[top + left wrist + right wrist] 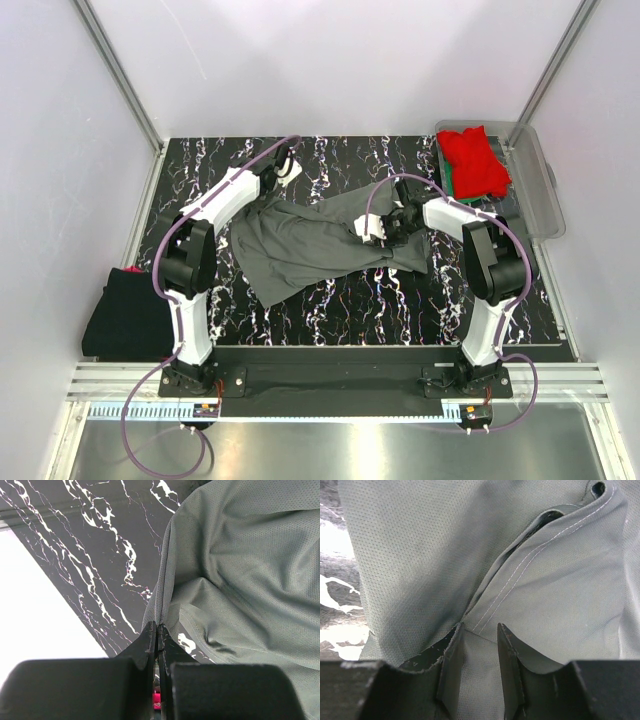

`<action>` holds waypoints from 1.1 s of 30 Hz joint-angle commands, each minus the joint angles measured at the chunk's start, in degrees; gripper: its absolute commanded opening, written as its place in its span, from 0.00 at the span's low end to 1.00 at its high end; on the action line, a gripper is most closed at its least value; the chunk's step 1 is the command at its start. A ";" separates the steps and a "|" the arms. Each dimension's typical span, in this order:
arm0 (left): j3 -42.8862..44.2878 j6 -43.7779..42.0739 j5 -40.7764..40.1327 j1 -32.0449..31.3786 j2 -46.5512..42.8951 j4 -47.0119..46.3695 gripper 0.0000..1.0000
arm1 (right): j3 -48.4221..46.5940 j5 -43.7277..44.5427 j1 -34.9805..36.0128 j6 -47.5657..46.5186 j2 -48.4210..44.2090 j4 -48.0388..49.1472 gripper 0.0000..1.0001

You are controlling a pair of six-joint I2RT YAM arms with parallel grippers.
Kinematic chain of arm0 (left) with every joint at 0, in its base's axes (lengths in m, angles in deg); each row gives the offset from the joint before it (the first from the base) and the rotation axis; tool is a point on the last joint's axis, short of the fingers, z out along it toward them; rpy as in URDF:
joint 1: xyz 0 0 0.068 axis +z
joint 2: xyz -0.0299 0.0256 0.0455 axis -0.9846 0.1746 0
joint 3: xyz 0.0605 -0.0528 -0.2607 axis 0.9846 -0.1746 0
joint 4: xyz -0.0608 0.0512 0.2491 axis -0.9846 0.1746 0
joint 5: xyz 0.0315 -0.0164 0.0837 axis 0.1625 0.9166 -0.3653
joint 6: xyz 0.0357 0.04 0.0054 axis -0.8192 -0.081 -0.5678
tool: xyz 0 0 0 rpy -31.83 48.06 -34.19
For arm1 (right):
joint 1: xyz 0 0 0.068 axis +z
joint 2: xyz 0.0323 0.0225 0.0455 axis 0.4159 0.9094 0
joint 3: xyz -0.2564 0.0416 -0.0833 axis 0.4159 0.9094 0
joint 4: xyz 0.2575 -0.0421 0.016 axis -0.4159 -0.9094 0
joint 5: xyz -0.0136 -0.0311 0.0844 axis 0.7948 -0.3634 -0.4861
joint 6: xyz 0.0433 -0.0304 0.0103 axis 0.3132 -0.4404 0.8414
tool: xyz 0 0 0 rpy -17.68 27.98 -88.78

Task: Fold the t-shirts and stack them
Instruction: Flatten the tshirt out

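A dark grey t-shirt [310, 245] lies spread and creased on the black marbled table [330, 310]. My left gripper [276, 184] is at the shirt's far left corner. In the left wrist view the gripper [158, 628] is shut on the shirt's edge [240, 565]. My right gripper [366, 230] is on the shirt's right part. In the right wrist view the gripper [479, 628] is open, its fingers astride grey cloth beside a stitched hem [540, 545]. A red t-shirt [474, 160] lies folded in the tub over a green one [449, 181]. A black t-shirt [122, 312] lies on the table's near left corner.
A clear plastic tub [540, 190] stands at the table's far right corner. White walls and metal posts close in the back and sides. A metal rail [330, 385] runs along the near edge by the arm bases.
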 commanded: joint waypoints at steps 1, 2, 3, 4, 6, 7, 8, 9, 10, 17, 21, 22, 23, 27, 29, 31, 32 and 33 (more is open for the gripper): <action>1.06 0.79 -1.10 0.29 -1.36 -1.41 0.00 | 1.29 0.95 0.81 -1.53 -2.39 -2.25 0.40; 1.06 0.87 -1.10 0.29 -1.36 -1.41 0.00 | 1.55 1.04 0.80 -1.97 -3.09 -2.43 0.40; 0.98 0.79 -1.10 0.29 -1.36 -1.41 0.00 | 2.07 1.12 0.80 -2.41 -3.62 -2.61 0.40; 0.98 0.96 -1.01 0.29 -1.28 -1.41 0.00 | 2.34 1.04 0.80 -2.76 -4.06 -2.87 0.40; 1.15 0.96 -1.01 0.29 -1.19 -1.49 0.00 | 2.96 0.51 0.81 -3.29 -5.38 -3.22 0.40; 1.33 1.05 -0.92 0.29 -1.01 -1.41 0.00 | 2.96 0.33 0.89 -3.29 -5.73 -3.31 0.40; 1.41 1.05 -0.83 0.29 -0.92 -1.41 0.00 | 2.87 -0.02 0.81 -3.21 -6.17 -3.48 0.40; 1.59 1.14 -0.66 0.29 -0.84 -1.41 0.00 | 2.78 -0.19 0.89 -3.03 -6.35 -3.75 0.40; 1.94 1.22 -0.66 0.29 -0.75 -1.41 0.00 | 2.70 -0.37 0.89 -2.86 -6.61 -3.84 0.40; 2.29 1.40 -0.13 0.29 -0.48 -1.41 0.00 | 1.20 -0.46 0.81 -2.59 -7.14 -5.77 0.41; 2.56 1.75 0.13 0.29 0.22 -1.41 0.00 | 1.20 -0.19 0.89 -3.64 -7.14 -7.79 0.40; 2.64 1.75 0.13 0.29 0.31 -1.41 0.00 | 1.29 -0.19 0.89 -3.73 -7.06 -8.05 0.40; 2.82 1.75 0.13 0.29 0.39 -1.41 0.00 | 1.72 -0.19 0.89 -4.08 -7.06 -8.14 0.41; 3.17 1.84 0.22 0.29 0.66 -1.41 0.00 | 1.55 -0.11 0.89 -3.74 -6.00 -7.71 0.41; 3.09 2.10 0.40 0.21 0.66 -1.41 0.00 | 0.77 0.42 0.98 -2.86 -4.86 -7.27 0.41; 2.91 2.02 0.40 0.29 0.66 -1.32 0.00 | -0.02 1.12 0.89 -2.59 -3.64 -6.83 0.41; 2.82 1.93 0.31 0.29 0.66 -1.32 0.00 | -0.29 1.39 0.89 -2.50 -3.28 -6.65 0.40; 2.91 1.93 0.31 0.29 0.66 -1.32 0.00 | -0.47 1.47 0.89 -2.33 -3.02 -6.56 0.40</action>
